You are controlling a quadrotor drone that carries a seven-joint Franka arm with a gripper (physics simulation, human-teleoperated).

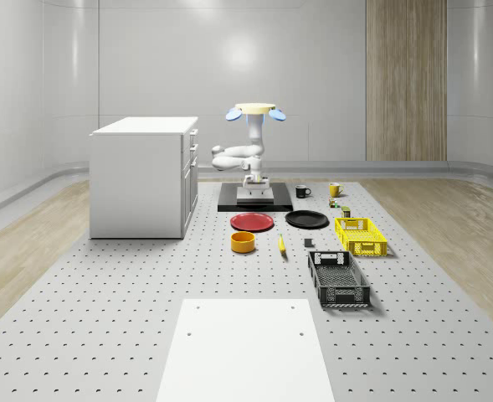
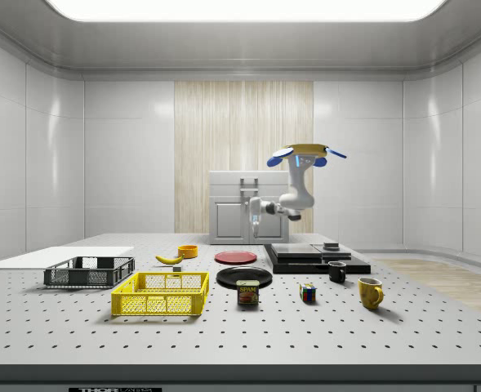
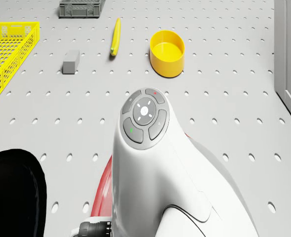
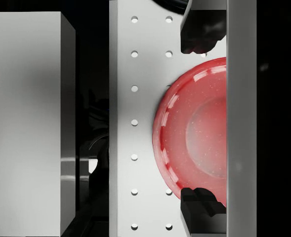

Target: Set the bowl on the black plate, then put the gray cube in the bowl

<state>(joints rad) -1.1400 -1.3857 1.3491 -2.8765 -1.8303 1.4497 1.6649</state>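
The yellow bowl [image 1: 243,242] [image 3: 167,52] stands upright on the perforated table, in front of the red plate [image 1: 252,222]. To the whole-scene view's right of the red plate lies the black plate [image 1: 306,219] [image 2: 244,276] [image 3: 12,192]. A small gray cube [image 1: 308,243] [image 3: 71,61] rests between the banana and the yellow crate. My drone [image 1: 254,110] [image 2: 305,151] hovers over the black platform [image 1: 254,201] behind the plates. The arm hangs below it. My gripper [image 1: 254,186] [image 4: 199,118] points down, open and holding nothing, with the red plate [image 4: 194,133] beneath it. It is far from the bowl and cube.
A white cabinet [image 1: 146,176] stands at the whole-scene view's left. A banana [image 1: 281,244], a yellow crate [image 1: 361,236] and a black crate [image 1: 338,279] lie to the bowl's right. Mugs [image 1: 302,191], a can [image 2: 247,292] and a puzzle cube [image 2: 307,292] sit beyond the black plate.
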